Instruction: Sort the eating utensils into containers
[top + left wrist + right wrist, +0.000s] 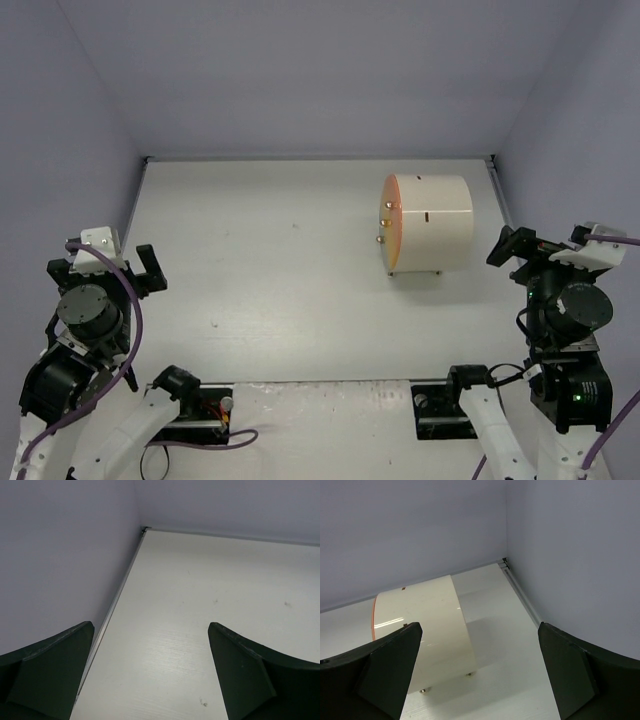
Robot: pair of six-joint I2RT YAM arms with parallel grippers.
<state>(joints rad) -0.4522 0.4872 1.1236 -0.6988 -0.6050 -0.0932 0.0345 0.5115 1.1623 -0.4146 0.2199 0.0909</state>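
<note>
**Both grippers spread, cabinet sitting far right**

We are seeing the white cylinder-shaped cabinet with a round orange front (428,225) standing on the pale white table (270,290), in its far right part, front facing left. Three small gold knobs (381,222) are lining up down that front, marking the orange drawers (391,232). The left gripper (149,268) is hovering over the table's left edge, well apart from the cabinet, its dark fingers (55,670) spread wide and gripping nothing. The right gripper (503,245) is hovering just right of the cabinet, not touching it, its fingers (385,665) spread wide too, with nothing between them.
</note>
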